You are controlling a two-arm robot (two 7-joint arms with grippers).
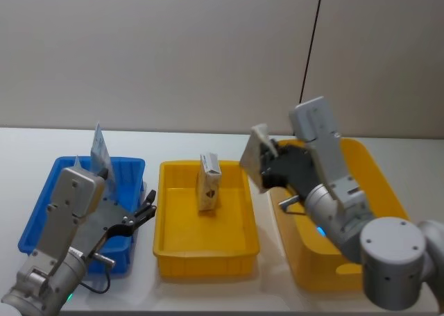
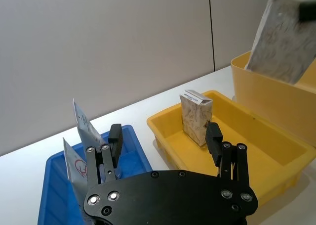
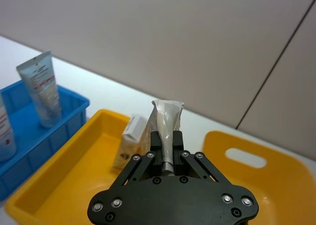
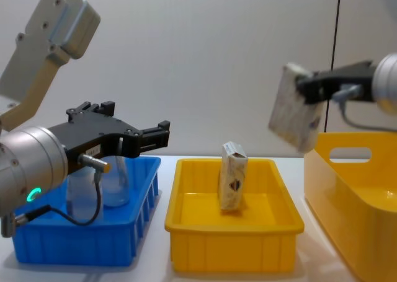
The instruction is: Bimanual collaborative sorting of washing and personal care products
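Squeeze tubes [image 1: 99, 148] are stood upright in the blue bin [image 1: 38, 215] on the left. The left claw [image 1: 147, 206] is held above that bin's right end, wide open and empty, with its forearm slanted up from the lower left and its fingers aimed at the middle yellow tray [image 1: 170, 253]. One beige pack [image 1: 208, 184] is stood toward that tray's far side. Farther right, a second pack [image 1: 254, 156] is pinched in the closed right claw [image 1: 269, 167] and held tilted in the air between the tray and the large yellow bin [image 1: 378, 173]. The right forearm is raised over that bin, with the wrist turned leftward. The placing is judged best done by carrying the pack clear over the large yellow bin's wall and lowering it onto that bin's floor, with release only once it is seated.
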